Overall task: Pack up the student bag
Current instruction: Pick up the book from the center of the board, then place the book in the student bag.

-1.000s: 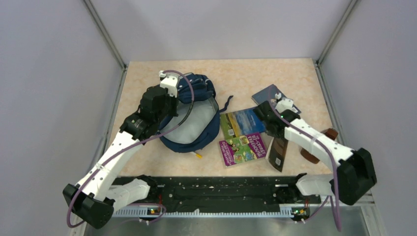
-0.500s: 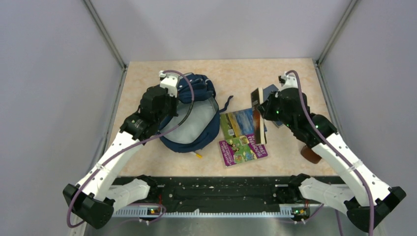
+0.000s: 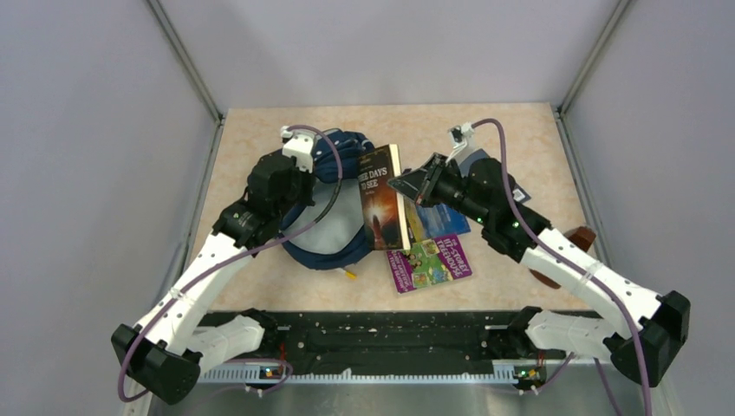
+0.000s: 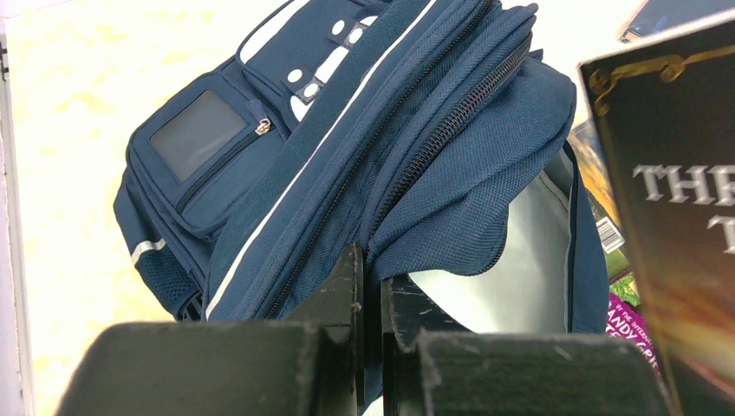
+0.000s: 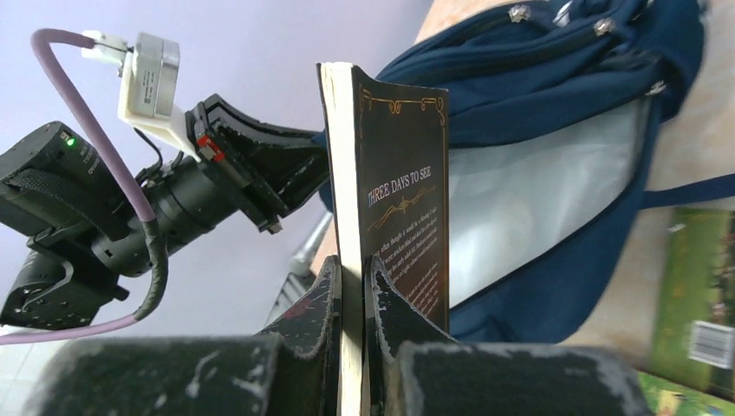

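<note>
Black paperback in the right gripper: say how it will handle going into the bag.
Probably stiff: the black paperback stands straight though the right gripper pinches only one edge. Likely light, but it might pivot in that narrow pinch.

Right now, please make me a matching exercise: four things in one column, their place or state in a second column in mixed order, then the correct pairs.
1. bag
2. dark book
3. purple book
4. left gripper

A. lying flat on the table
B. shut on the bag's edge
C. open, grey lining showing
D. held by the right gripper

Pairs: 1-C, 2-D, 3-A, 4-B
</note>
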`<state>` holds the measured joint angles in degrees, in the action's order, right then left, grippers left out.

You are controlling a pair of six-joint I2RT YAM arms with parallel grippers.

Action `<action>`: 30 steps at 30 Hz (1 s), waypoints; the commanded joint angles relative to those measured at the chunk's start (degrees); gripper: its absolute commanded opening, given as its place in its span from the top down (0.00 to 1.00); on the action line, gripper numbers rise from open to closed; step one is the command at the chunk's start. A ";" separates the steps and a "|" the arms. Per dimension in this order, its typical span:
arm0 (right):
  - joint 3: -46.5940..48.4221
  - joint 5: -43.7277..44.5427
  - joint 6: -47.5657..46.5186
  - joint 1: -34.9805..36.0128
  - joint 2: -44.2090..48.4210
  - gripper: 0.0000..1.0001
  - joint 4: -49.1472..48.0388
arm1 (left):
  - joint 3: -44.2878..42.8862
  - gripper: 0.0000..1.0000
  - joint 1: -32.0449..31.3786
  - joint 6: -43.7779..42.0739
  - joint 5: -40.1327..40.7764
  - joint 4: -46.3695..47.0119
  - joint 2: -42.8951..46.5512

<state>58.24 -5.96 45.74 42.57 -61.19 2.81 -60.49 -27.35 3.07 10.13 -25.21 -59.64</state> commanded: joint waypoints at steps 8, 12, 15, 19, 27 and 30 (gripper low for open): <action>-5.37 -5.79 12.39 5.18 -0.93 1.00 -15.64 | -0.62 1.00 0.33 2.27 7.30 7.48 1.04; -7.19 -7.78 13.59 6.56 -2.18 1.00 -18.17 | -0.60 1.00 0.29 2.63 6.66 7.62 1.21; -6.46 -7.87 12.71 7.08 -4.41 1.00 -17.52 | -0.37 1.00 0.32 2.71 6.17 7.95 1.81; -6.46 -8.79 13.28 7.31 -8.57 1.00 -19.64 | -0.01 1.00 0.35 1.79 3.30 8.81 2.84; -4.34 -8.00 15.76 7.31 -16.21 1.00 -26.83 | 1.69 1.00 0.35 0.09 -4.44 11.82 5.58; -2.98 -5.71 17.71 7.19 -18.17 1.00 -24.74 | 1.60 1.00 0.32 -0.20 -5.63 11.87 5.81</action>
<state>50.50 -13.63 60.01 49.15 -78.15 -15.44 -57.52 -27.00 2.63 8.29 -23.53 -56.73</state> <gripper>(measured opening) 0.040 0.047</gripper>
